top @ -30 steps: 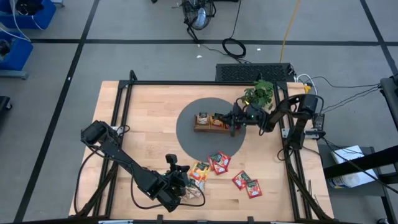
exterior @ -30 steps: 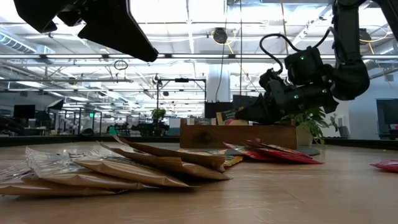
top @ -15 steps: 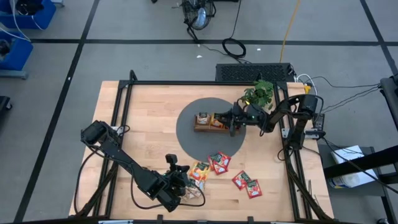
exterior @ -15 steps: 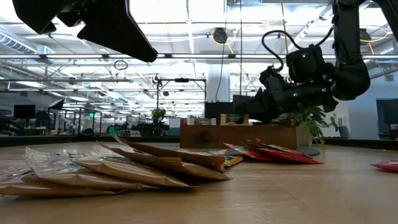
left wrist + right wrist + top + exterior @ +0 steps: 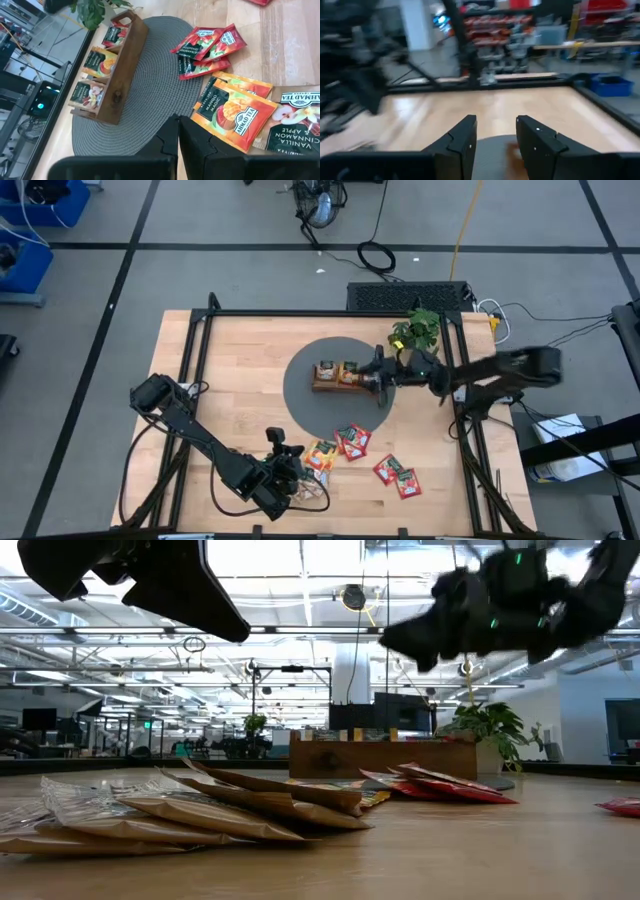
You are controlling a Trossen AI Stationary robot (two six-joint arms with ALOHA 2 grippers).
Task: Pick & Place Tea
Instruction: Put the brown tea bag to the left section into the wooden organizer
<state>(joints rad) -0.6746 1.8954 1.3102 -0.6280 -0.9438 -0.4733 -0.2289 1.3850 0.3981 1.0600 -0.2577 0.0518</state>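
Note:
The brown wooden tray stands on a round grey mat and holds red, orange and tan tea sachets upright in its three compartments. Loose tea lies flat on the table: red sachets on the mat's near edge, orange ones beside them, more red ones to the right, and tan ones at the near edge. My right gripper hangs open and empty high above the tray's right end. My left gripper is shut, above the table near the orange sachets.
A green leafy plant stands just behind the tray's right end, close to my right arm. A black frame runs around the table. Bare wood lies to the left of the mat.
My right gripper has risen from the tray's right end, where it reached down a second ago, to well above it. Its arm has swung out toward the table's right edge. The tray and the loose sachets have stayed in place.

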